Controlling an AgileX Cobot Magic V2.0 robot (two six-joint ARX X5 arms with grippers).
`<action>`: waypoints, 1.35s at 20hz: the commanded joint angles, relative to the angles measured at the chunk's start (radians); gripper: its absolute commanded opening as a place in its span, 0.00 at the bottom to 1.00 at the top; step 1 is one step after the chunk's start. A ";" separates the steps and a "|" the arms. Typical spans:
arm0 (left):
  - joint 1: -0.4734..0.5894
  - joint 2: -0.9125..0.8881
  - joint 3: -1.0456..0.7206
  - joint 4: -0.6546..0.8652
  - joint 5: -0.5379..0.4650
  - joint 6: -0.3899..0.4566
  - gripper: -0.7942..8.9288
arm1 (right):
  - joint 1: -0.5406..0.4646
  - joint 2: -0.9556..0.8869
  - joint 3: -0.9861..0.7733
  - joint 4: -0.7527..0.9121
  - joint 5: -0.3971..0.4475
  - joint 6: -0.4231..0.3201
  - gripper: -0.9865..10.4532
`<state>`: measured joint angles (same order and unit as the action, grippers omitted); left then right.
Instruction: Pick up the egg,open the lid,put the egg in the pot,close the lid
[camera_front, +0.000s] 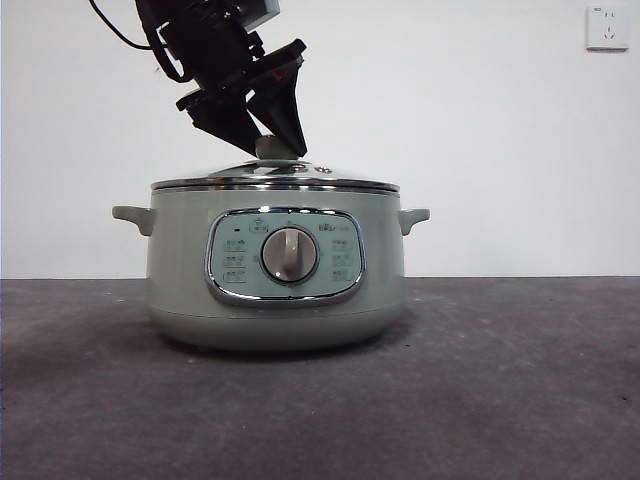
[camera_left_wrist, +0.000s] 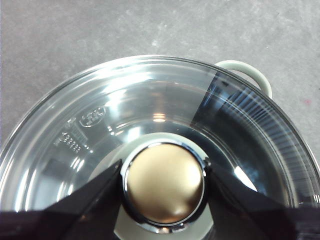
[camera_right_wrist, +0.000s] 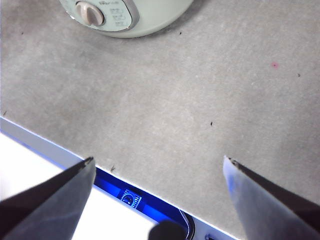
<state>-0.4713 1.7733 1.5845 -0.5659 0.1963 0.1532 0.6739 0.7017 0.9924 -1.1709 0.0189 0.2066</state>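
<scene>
The sage-green pot (camera_front: 180, 270) stands mid-table with its dial (camera_front: 289, 254) facing the front view. The glass lid (camera_front: 275, 182) lies flat on the pot's rim. My left gripper (camera_front: 270, 140) comes down from the upper left, and its jaws press both sides of the lid's knob (camera_left_wrist: 165, 186). The left wrist view looks down through the lid's glass (camera_left_wrist: 150, 100), with one pot handle (camera_left_wrist: 250, 72) beyond it. My right gripper (camera_right_wrist: 157, 167) is open and empty, hanging over bare table away from the pot (camera_right_wrist: 150, 20). The egg is not in view.
A grey mat (camera_front: 500, 380) covers the table around the pot. The table's front edge, with a white strip and a blue light (camera_right_wrist: 130, 197), lies under the right gripper. A wall socket (camera_front: 607, 27) is at the back right.
</scene>
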 joint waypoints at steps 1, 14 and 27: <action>-0.003 -0.005 0.009 -0.024 0.013 -0.004 0.12 | 0.001 -0.002 -0.009 0.004 0.001 0.011 0.47; -0.003 -0.008 0.009 -0.040 0.013 -0.015 0.44 | 0.001 -0.002 -0.009 0.005 0.001 0.011 0.47; 0.003 -0.014 0.345 -0.449 0.017 -0.019 0.44 | 0.001 -0.002 -0.009 0.056 0.001 0.008 0.47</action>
<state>-0.4713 1.7649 1.9293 -1.0069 0.2081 0.1444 0.6739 0.7017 0.9924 -1.1191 0.0185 0.2066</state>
